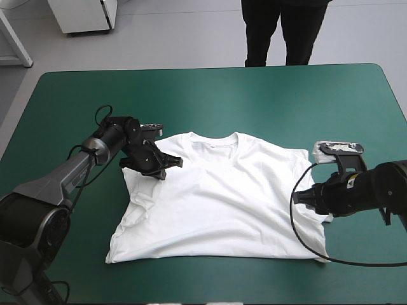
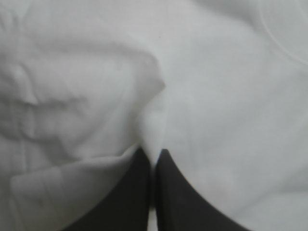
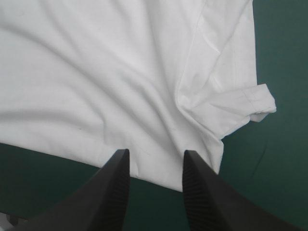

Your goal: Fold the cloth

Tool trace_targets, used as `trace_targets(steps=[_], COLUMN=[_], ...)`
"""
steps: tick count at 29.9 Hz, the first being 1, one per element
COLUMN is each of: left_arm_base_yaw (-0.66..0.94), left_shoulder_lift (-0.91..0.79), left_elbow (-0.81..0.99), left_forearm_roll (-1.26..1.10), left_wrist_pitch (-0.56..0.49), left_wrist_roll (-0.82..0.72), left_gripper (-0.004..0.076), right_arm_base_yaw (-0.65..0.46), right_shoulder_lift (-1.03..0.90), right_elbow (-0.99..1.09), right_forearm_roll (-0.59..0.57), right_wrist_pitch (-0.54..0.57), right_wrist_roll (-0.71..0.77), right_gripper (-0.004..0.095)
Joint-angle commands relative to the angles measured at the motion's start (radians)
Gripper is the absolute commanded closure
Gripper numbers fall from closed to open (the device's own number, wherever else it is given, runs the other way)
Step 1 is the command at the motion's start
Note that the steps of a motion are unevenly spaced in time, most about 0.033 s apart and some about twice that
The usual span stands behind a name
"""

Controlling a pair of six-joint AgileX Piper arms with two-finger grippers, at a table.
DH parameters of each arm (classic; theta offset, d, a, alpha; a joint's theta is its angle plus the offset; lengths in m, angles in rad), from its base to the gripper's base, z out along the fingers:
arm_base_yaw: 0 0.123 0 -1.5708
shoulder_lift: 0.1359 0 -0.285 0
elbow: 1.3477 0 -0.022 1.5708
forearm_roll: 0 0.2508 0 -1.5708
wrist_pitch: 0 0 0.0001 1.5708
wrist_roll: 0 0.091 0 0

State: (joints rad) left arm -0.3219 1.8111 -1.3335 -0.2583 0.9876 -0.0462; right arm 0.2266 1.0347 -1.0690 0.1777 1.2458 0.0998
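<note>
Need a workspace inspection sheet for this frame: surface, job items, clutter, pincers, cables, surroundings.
surface: teal-green cover, flat
job's things: T-shirt spread mostly flat, collar toward the far edge, rumpled on the robot's left
clutter: nothing seen
grippers: left pincer shut on a T-shirt fold; right pincer open at the shirt's side edge near the sleeve, nothing gripped
cables: black cable looping from the right gripper over the shirt's edge onto the table; others along the left arm
surroundings: person in black trousers beyond the far edge; white cabinet on the grey floor

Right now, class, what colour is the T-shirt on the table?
The T-shirt is plain white, no print visible; clearest in the high view, against the teal-green cover.
</note>
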Motion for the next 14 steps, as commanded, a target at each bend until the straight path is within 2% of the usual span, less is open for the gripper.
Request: trace_targets(steps=[1, 4, 7, 10, 14], left_arm_base_yaw=[-0.005, -0.005, -0.005, -0.005, -0.005], left_shoulder_lift=[-0.033, -0.033, -0.037, -0.056, -0.092], left_elbow=[-0.030, -0.030, -0.030, -0.032, -0.058], left_forearm_roll=[-0.035, -0.039, -0.045, -0.044, -0.034], left_wrist_pitch=[-0.016, -0.013, 0.007, 0.020, 0.030], left_wrist_roll=[0.046, 0.062, 0.062, 0.079, 0.080], left_gripper=[0.0711, 0.0600, 0.0423, 0.0288, 0.0263], right_arm_base_yaw=[-0.002, -0.002, -0.002, -0.002, -0.002], right_shoulder_lift=[-0.017, -0.017, -0.017, -0.017, -0.017], right_elbow=[-0.037, -0.040, -0.040, -0.040, -0.040], right_forearm_roll=[0.010, 0.010, 0.010, 0.008, 0.004], right_wrist_pitch=[0.003, 0.003, 0.003, 0.003, 0.003], right_wrist_roll=[-0.003, -0.003, -0.003, -0.003, -0.001], right_gripper=[0.0561, 0.0561, 0.0561, 0.0561, 0.0545])
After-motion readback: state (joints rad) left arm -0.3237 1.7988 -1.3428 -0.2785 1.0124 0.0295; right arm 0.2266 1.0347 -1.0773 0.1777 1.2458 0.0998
